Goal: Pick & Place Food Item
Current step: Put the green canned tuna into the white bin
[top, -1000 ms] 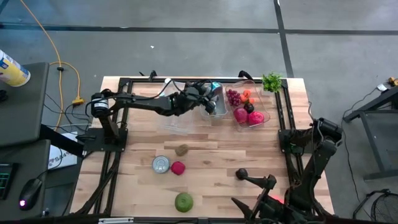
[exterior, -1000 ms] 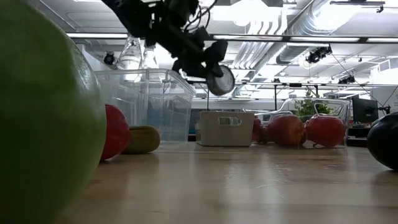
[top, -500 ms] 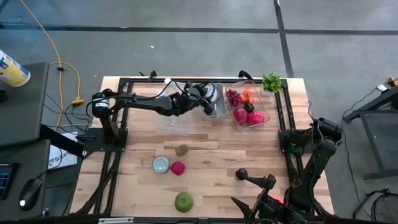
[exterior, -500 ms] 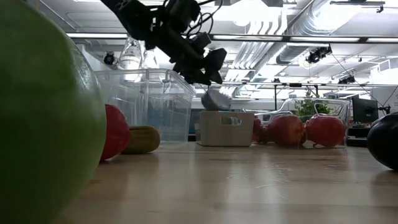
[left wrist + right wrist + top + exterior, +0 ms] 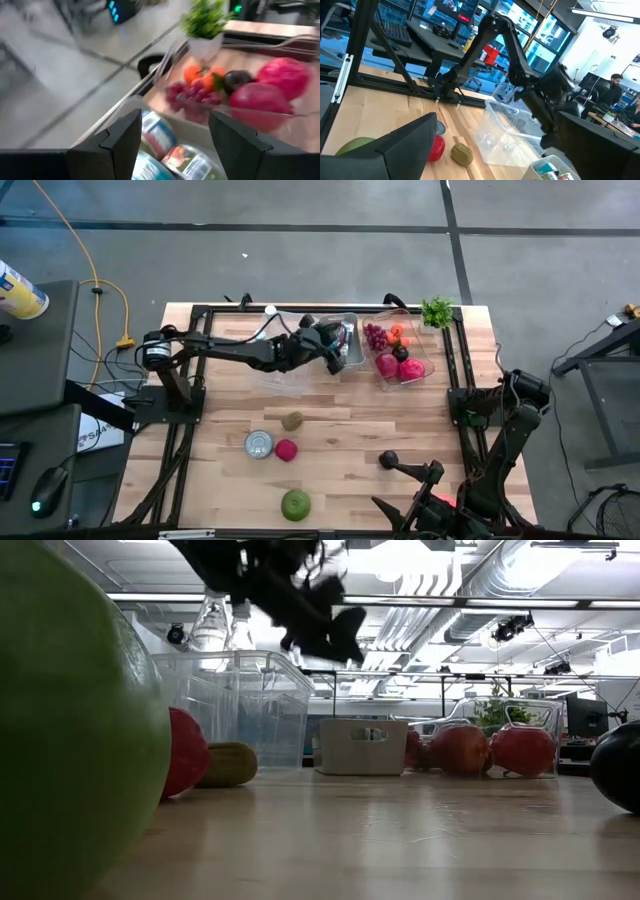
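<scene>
Above white bin [image 5: 347,346], left gripper [image 5: 333,340] open-fingered.

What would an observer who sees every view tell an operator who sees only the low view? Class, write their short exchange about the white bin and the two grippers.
Operator: I see only the side of the white bin. Is anything in it?
Observer: Yes. The left wrist view shows labelled cans lying inside.
Operator: Does the left gripper hold anything?
Observer: No. It is open above the bin, with nothing between its fingers.
Operator: Where is the right arm?
Observer: It waits at the table's right edge, away from the bins, with the right gripper open.
</scene>
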